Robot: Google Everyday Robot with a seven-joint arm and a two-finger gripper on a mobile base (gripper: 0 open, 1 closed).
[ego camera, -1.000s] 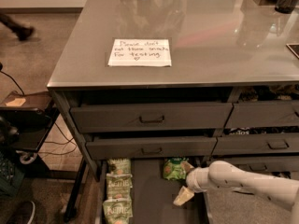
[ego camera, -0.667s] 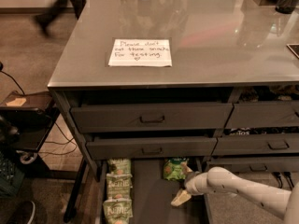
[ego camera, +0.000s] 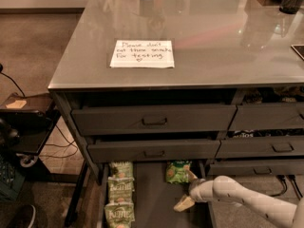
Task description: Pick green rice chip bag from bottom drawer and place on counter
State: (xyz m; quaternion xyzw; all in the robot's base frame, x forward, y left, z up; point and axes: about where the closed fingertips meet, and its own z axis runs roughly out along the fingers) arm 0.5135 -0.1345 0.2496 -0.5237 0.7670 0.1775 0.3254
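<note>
The green rice chip bag (ego camera: 177, 171) lies front-to-back, tool (ego camera: 188, 190) just beside.

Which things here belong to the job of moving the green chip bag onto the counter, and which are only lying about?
For the job:
green rice chip bag
bottom drawer
counter
gripper, open, low in the drawer right by the bag

Lying about:
paper note
pale green bags, left side of the same drawer
upper drawers

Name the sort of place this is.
Likely an office snack station used for robot testing: a grey counter bearing a handwritten note, snack bags in the open bottom drawer, where the gripper sits beside the green rice chip bag.
</note>
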